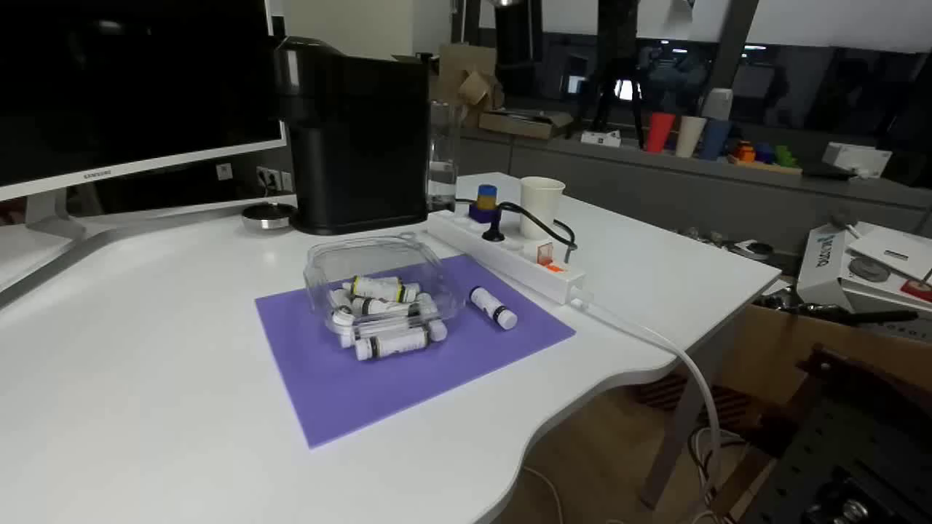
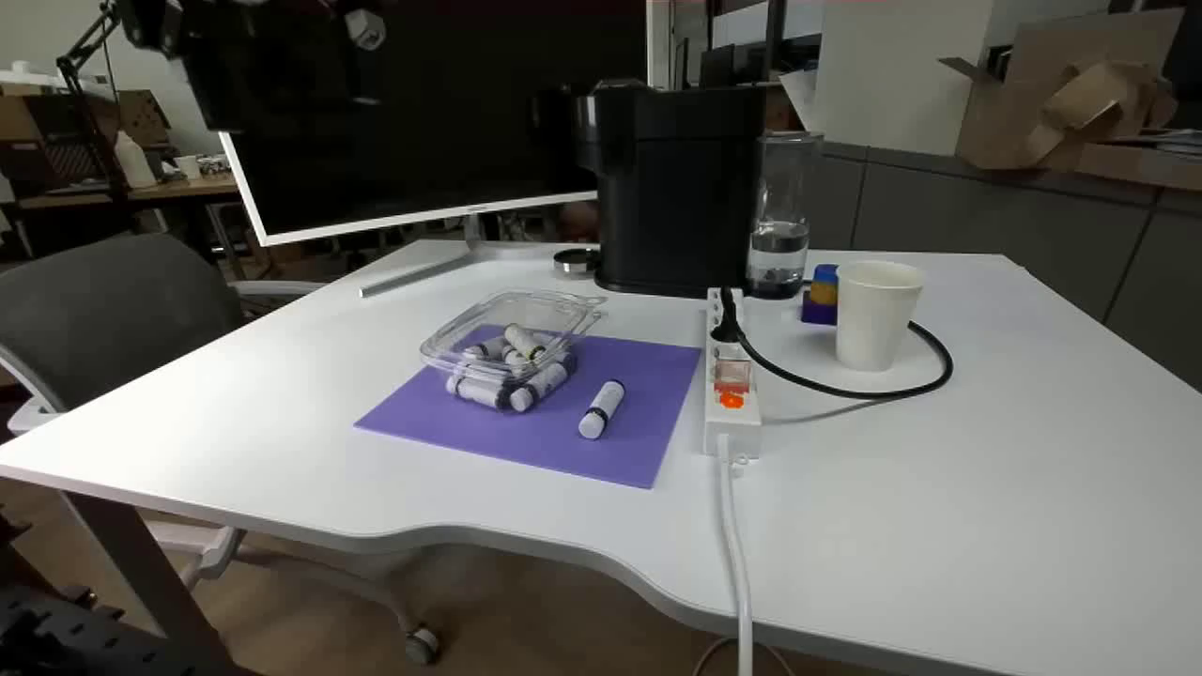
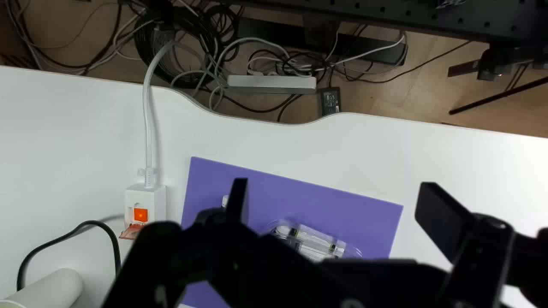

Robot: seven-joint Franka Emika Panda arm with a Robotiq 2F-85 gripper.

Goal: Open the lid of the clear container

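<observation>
The clear container [image 1: 444,302] is a low transparent box on a purple mat [image 1: 349,393], with several white dark-ended cylinders showing through it. It also shows in an exterior view [image 2: 441,361]. The lid [image 1: 364,251] is thin and colourless and lies over the box top, with glinting edges; it also shows in an exterior view [image 2: 516,305]. Whether it is latched I cannot tell. My gripper [image 3: 335,184] is open in the wrist view, with nothing between its fingertips, apart from the container. Its dark body hides most of the container [image 3: 317,241] there.
One loose white cylinder [image 1: 494,307] lies on the mat beside the box. A white power strip [image 1: 510,255] with a black cable, a paper cup [image 2: 878,314], a tall black machine [image 2: 681,188], a glass cylinder [image 2: 779,216] and a monitor [image 1: 131,80] stand around it.
</observation>
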